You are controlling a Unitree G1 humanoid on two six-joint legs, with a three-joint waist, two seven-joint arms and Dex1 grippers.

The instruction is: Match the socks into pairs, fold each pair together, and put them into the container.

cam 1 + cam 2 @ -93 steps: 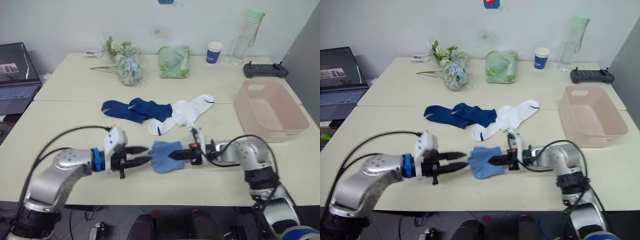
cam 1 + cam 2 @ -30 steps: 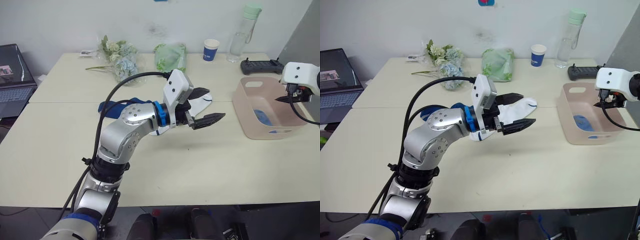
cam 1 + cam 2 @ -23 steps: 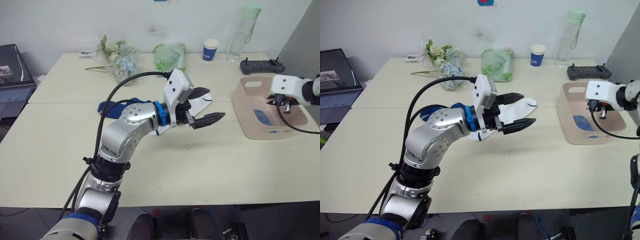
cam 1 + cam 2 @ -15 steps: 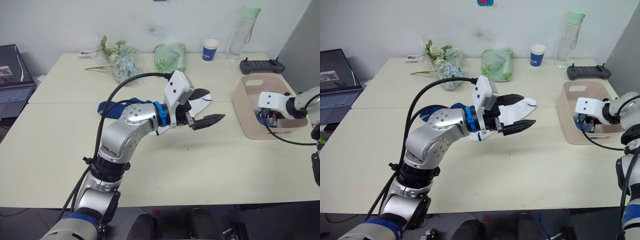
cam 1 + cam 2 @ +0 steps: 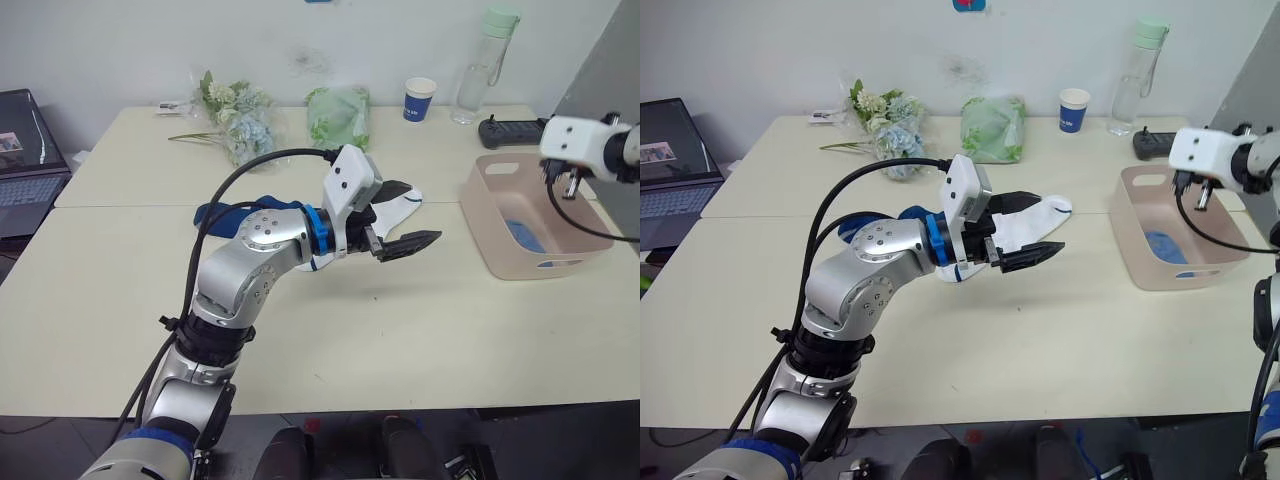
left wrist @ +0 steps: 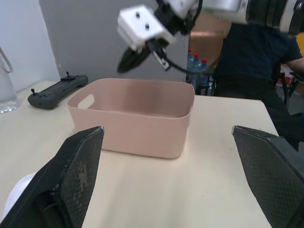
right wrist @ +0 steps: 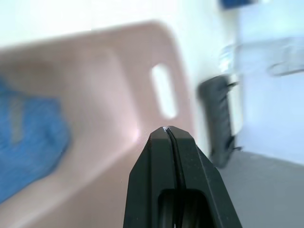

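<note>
Now light blue socks (image 5: 522,236) bundled in pink container (image 5: 500,255); left gripper (image 5: 402,215) spread, right gripper (image 7: 169,133) pressed together.

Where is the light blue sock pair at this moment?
The light blue sock pair lies on the floor of the pink container, at the table's right side, below the right end effector.

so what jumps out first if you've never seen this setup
The left gripper, open, hangs above the middle of the table, in front of the white socks and navy socks. At the table's right end, the right gripper, shut, is poised above the pink container, where a light blue sock bundle lies.
</note>
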